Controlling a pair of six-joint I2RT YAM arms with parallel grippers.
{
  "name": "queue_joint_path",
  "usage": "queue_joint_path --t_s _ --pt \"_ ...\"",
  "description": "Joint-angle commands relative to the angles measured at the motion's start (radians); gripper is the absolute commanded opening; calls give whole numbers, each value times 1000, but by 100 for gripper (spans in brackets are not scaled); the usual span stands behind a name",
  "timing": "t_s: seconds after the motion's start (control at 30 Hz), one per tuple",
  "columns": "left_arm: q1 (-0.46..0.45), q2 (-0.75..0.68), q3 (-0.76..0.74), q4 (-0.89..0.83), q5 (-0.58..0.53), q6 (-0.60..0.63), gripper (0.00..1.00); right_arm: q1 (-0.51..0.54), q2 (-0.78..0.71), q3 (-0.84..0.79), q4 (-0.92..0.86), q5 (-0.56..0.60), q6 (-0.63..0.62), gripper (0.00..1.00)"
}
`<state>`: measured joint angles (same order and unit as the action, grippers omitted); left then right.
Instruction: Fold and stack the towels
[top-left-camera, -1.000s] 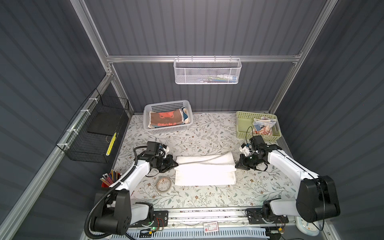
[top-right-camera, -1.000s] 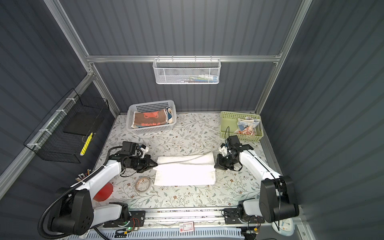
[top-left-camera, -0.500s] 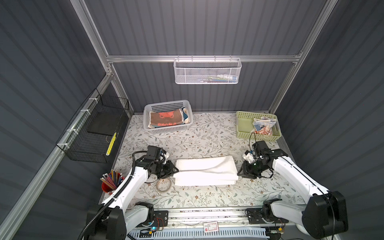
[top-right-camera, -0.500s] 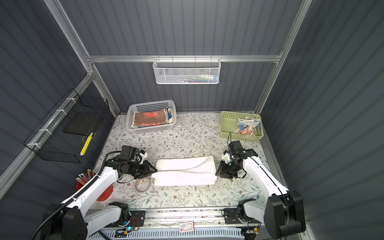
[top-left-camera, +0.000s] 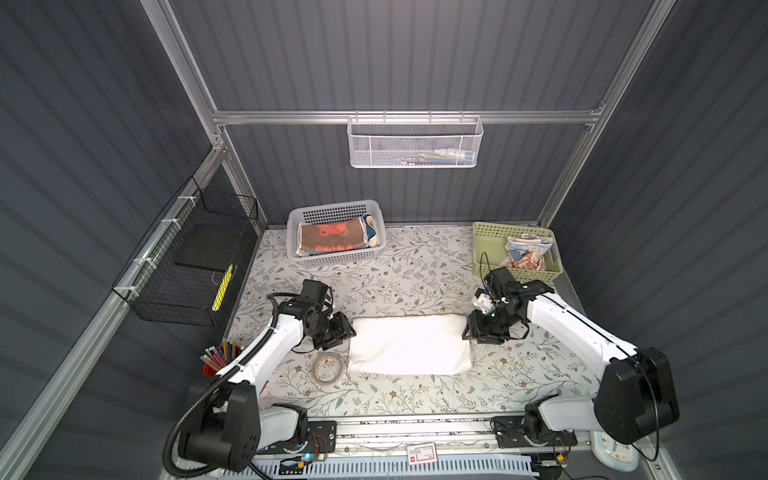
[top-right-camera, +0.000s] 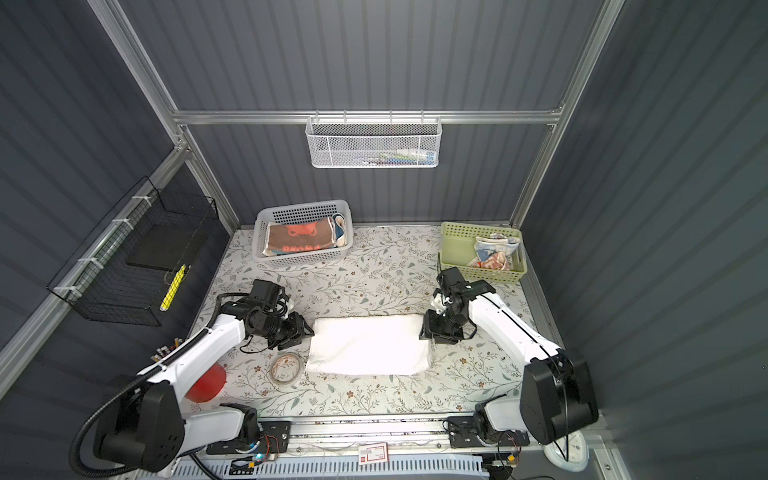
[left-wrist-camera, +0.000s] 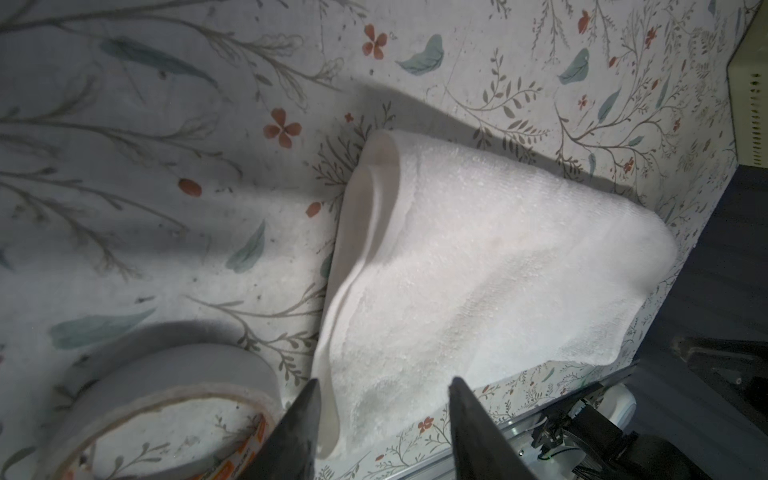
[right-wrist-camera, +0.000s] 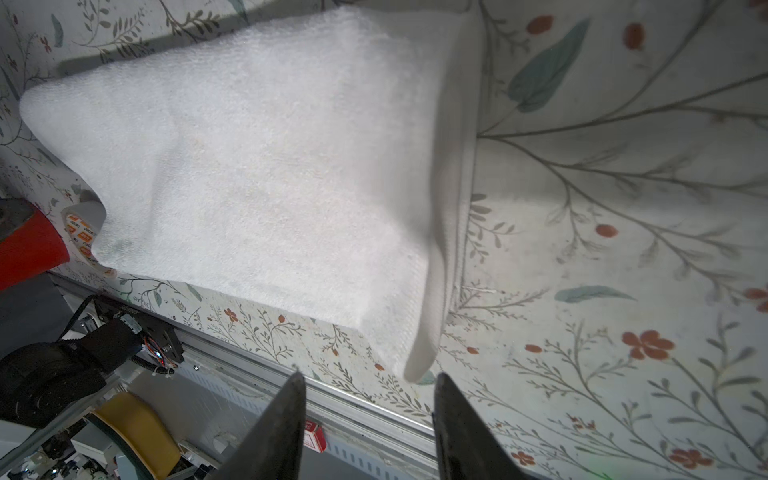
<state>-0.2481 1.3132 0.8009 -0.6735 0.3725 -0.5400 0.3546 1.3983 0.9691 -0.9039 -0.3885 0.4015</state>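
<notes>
A plain white towel (top-left-camera: 409, 345) (top-right-camera: 370, 345) lies folded on the floral table, free of both grippers. My left gripper (top-left-camera: 347, 332) (left-wrist-camera: 383, 380) stands open at its left end, fingers just over the near corner (left-wrist-camera: 478, 257). At the right end my right gripper (top-left-camera: 469, 332) (right-wrist-camera: 370, 375) is open too, with the towel's hanging corner (right-wrist-camera: 424, 361) just ahead of its fingertips. A coral-brown towel (top-left-camera: 330, 239) and a blue one (top-left-camera: 371, 228) lie in the white basket (top-left-camera: 332, 210). Patterned cloths sit crumpled in the green basket (top-left-camera: 486, 241).
A tape roll (top-left-camera: 328, 368) lies close to the towel's front left corner. A red cup of pencils (top-left-camera: 216, 361) stands at the left edge. A black wire basket (top-left-camera: 187, 257) hangs on the left wall, a white mesh basket (top-left-camera: 415, 141) on the back rail.
Both grippers have gone from shut to open and let go of the white towel's ends. The towel's top layer has settled down flat over the lower one.
</notes>
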Motion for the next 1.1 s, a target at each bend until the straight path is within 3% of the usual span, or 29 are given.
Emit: queue_joint_path --t_s 0.0,0.2,0.43,0.57,0.67,0.73,0.87,1.07 --pt "-2 59 43 68 5 35 49 28 61 8 72 5 23 50" --pt "-1 232 331 104 -99 117 42 29 185 0 138 0 6 43" --pt "32 721 1007 -10 -159 232 39 29 264 -11 178 0 6 39" --pt "47 1020 1421 -163 -198 269 39 20 273 -38 196 7 25 39" --pt "51 1176 1640 -294 -215 284 38 1 275 -60 188 19 42 38" --pt "52 1184 1641 -329 -203 281 38 -15 259 -83 189 26 51 38" --pt "49 988 1290 -177 -175 248 38 -72 203 -133 205 35 52 37" --pt "31 756 982 -124 -174 229 39 -141 179 -147 189 36 10 37"
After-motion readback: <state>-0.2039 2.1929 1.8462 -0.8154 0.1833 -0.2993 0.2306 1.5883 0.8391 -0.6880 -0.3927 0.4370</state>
